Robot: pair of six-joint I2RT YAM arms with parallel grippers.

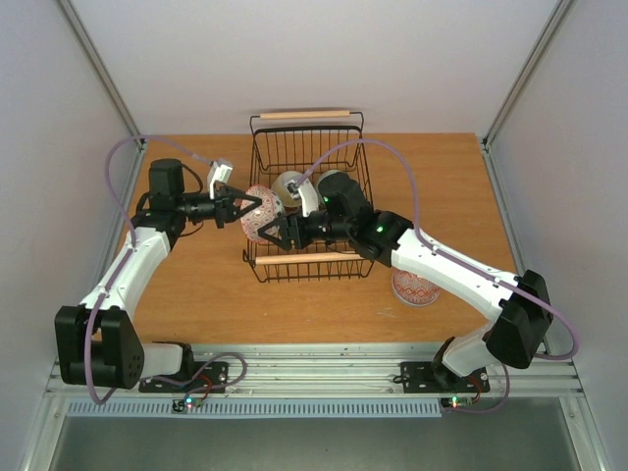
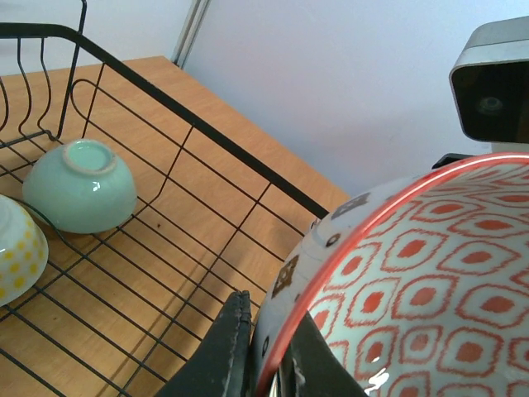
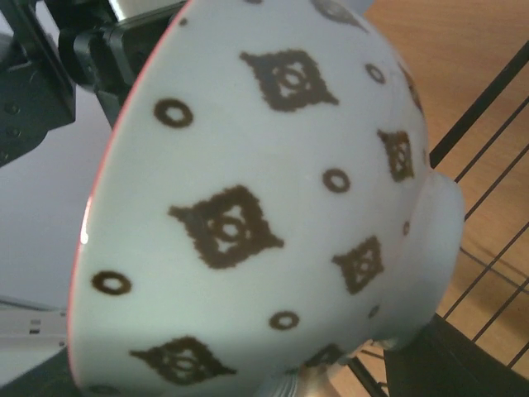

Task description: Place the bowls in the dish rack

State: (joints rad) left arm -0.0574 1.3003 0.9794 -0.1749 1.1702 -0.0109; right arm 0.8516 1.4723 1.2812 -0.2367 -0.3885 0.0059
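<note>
Dotted bowl (image 1: 261, 216) held on edge at the left wall of the dish rack (image 1: 294, 147), between my two arms. My left gripper (image 2: 269, 351) is clamped on the rim, one finger on the white, dark-marked outside and one on the red-patterned inside. A rim pinch leaves the bowl's body free for the other arm. The tilt looks deliberate to me: stood on edge, the bowl should pass the wire wall and take less of the floor than it would lying flat. My right gripper (image 1: 273, 233) reaches in from the rack side, close to the bowl's outer wall near the foot, which fills the right wrist view. I cannot tell whether its jaws grip anything, and I read this as a hand-over or a steadying touch. Inside the rack, a pale green bowl (image 2: 78, 186) lies with its foot ring turned up, just beside a yellow-dotted bowl (image 2: 15, 248). Bare wire shows between them and the held bowl. One patterned bowl (image 1: 415, 287) sits on the table (image 1: 196, 285) beside the right forearm, so loading is partway.
</note>
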